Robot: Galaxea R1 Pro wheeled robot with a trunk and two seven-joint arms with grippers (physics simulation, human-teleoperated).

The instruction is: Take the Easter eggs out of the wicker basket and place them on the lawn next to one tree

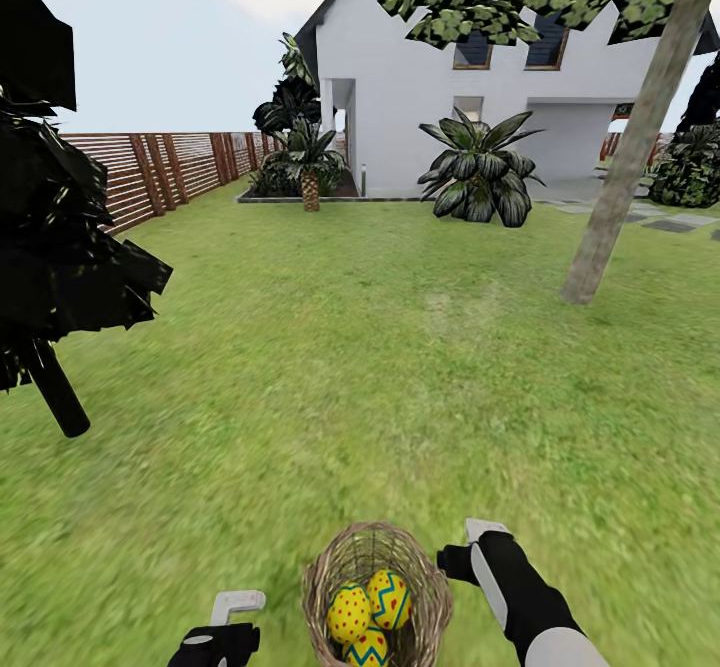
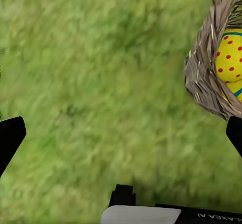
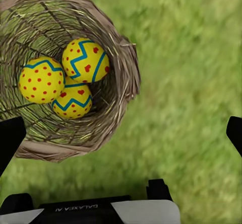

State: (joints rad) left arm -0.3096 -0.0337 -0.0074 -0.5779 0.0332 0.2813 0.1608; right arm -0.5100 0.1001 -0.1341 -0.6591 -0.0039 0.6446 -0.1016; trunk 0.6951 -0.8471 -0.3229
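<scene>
We see 3 eggs (image 3: 65, 83) in basket (image 1: 375, 587) on lawn (image 1: 350, 367), btwn our claws. Right claw (image 3: 121, 133) nearer, basket just off to its inner side; both claws, incl. left (image 2: 121, 133), wide open, empty.

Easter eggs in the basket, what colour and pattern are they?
Yellow Easter eggs with red dots and blue-edged zigzag bands, clearest in the right wrist view.

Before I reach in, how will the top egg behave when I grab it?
The top egg looks smooth and rounded, so it may slip between the fingers. It rests against two other eggs in the wicker basket, so those will probably shift. Released on the lawn, it could roll.
</scene>
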